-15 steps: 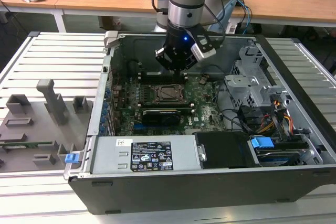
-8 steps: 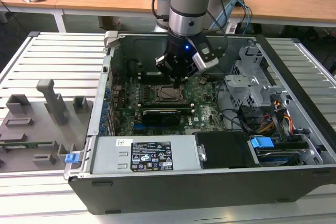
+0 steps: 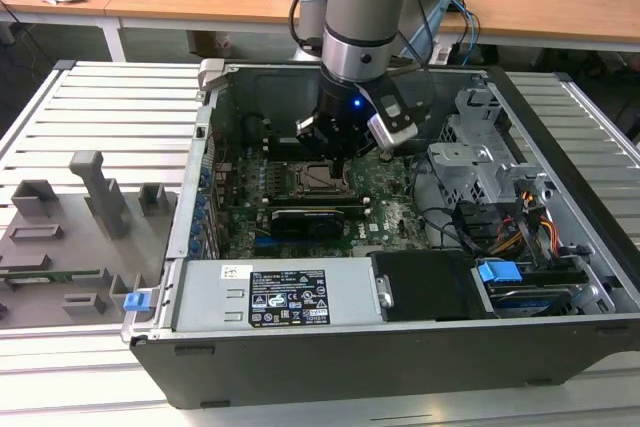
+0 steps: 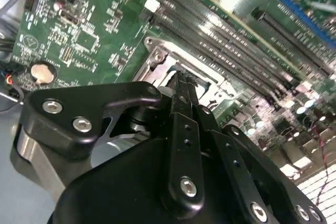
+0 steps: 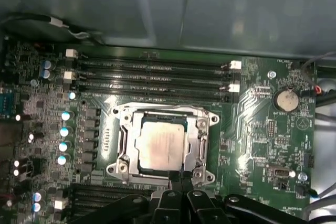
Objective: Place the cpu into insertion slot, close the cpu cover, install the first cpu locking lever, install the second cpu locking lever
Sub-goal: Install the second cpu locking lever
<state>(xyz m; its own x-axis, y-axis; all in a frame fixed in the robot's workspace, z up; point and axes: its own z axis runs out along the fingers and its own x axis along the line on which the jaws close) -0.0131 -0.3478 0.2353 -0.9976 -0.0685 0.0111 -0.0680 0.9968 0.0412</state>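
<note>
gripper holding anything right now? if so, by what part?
No. The gripper has its fingertips at the edge of the cpu cover, which lies around the cpu, but a grasp on anything isn't visible.

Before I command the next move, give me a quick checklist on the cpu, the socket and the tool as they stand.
1. cpu seated flat in the insertion slot: ok.
2. cpu cover lying down around the chip: looks ok in the first wrist view.
3. Locking levers latched: cannot tell.
4. tool at the socket's edge, carrying nothing: ok.
5. tool fingers together: ok, shut in both wrist views.
6. Memory slots beside the socket untouched: ok.
</note>
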